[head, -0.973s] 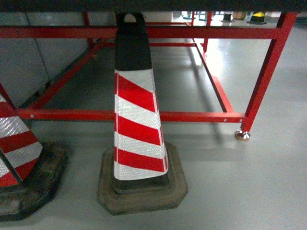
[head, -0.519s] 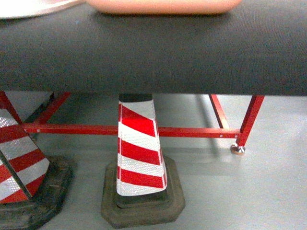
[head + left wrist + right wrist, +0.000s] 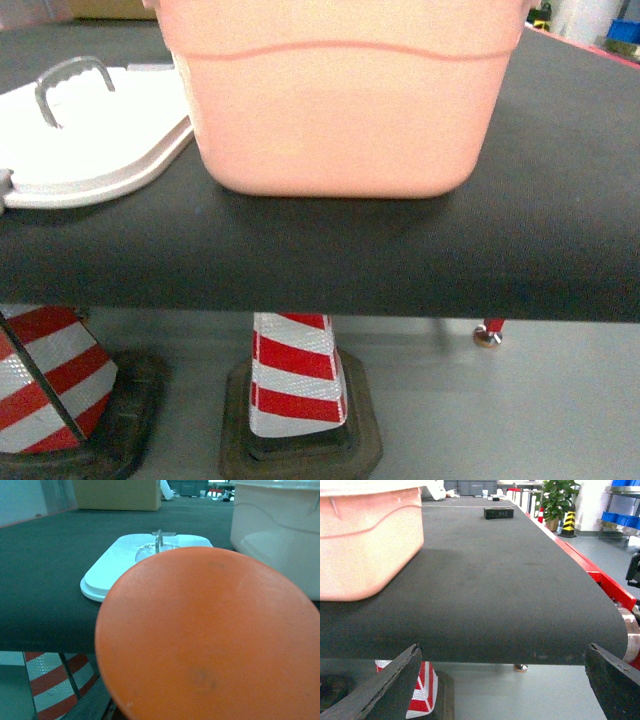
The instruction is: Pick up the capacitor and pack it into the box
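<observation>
Capacitor is most likely the orange disc in the left wrist view; box stands open on the belt, lid beside it.
Right gripper gapes empty; left gripper holds the disc. The capacitor is probably light and fragile: pinch its body gently.

One pale pink box stands on one black-topped table, and one white lid with a single grey handle lies beside it. Two red-and-white striped cones show under the table: one in the middle, one at the left edge. One brown carton sits far back. Two dark fingers frame the right wrist view. One orange disc fills the left wrist view.
</observation>
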Motion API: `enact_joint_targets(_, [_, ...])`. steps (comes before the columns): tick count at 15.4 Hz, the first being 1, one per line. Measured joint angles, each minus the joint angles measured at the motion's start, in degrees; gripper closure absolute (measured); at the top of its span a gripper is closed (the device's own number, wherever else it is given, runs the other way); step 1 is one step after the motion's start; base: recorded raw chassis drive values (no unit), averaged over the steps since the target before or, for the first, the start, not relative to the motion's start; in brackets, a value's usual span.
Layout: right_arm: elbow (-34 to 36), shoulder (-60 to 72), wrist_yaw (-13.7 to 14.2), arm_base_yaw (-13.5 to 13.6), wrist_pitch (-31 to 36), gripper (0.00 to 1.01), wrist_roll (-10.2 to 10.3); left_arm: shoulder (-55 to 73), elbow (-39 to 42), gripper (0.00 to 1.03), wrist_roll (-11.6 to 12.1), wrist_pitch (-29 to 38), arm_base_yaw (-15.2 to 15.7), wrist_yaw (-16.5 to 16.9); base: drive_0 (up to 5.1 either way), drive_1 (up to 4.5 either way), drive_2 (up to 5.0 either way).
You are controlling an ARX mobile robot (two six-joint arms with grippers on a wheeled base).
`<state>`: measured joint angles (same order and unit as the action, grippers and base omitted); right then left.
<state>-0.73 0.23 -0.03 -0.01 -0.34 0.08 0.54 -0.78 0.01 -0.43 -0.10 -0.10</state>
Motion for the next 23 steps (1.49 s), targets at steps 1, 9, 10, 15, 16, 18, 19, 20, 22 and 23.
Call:
enact_joint_targets(1, [0.0,0.0,0.0,0.0,0.0,0.03,0.0,0.0,0.0,0.59,0.0,0.0,0.0,0.1,0.0,0.0,0.0])
enact_joint_targets(9, [0.0,0.0,0.1,0.0,0.1,0.03,0.1,0.0,0.0,0.59,0.0,0.2,0.0,0.0,0.0,0.0,0.0])
enact_joint_targets(10, [0.0,0.0,0.1,0.0,0.0,0.03,0.1,0.0,0.0,0.59,0.0,0.0,0.0,0.1,0.0,0.0,0.0])
enact_joint_targets(15, [0.0,0.0,0.1,0.0,0.0,0.03,0.1,0.0,0.0,0.59,0.0,0.0,0.0,0.1,0.0,0.0,0.0])
enact_joint_targets(16, [0.0,0.0,0.0,0.0,0.0,0.03,0.1,0.0,0.0,0.59,0.0,0.0,0.0,0.1,0.0,0.0,0.0])
enact_joint_targets(18, [0.0,0.0,0.1,0.0,0.0,0.03,0.1,0.0,0.0,0.59,0.0,0.0,0.0,0.1,0.0,0.0,0.0])
enact_joint_targets(19, [0.0,0.0,0.1,0.0,0.0,0.03,0.1,0.0,0.0,0.59,0.0,0.0,0.0,0.1,0.0,0.0,0.0])
enact_joint_targets(20, [0.0,0.0,0.1,0.0,0.0,0.03,0.1,0.0,0.0,0.59,0.0,0.0,0.0,0.1,0.0,0.0,0.0])
enact_joint_targets(22, [0.0,0.0,0.1,0.0,0.0,0.03,0.1,0.0,0.0,0.59,0.0,0.1,0.0,-0.2,0.0,0.0,0.0])
enact_joint_targets(23, [0.0,0.0,0.1,0.0,0.0,0.03,0.1,3.9,0.0,0.59,1.2,5.8,-5.2,-10.8,0.0,0.0,0.0])
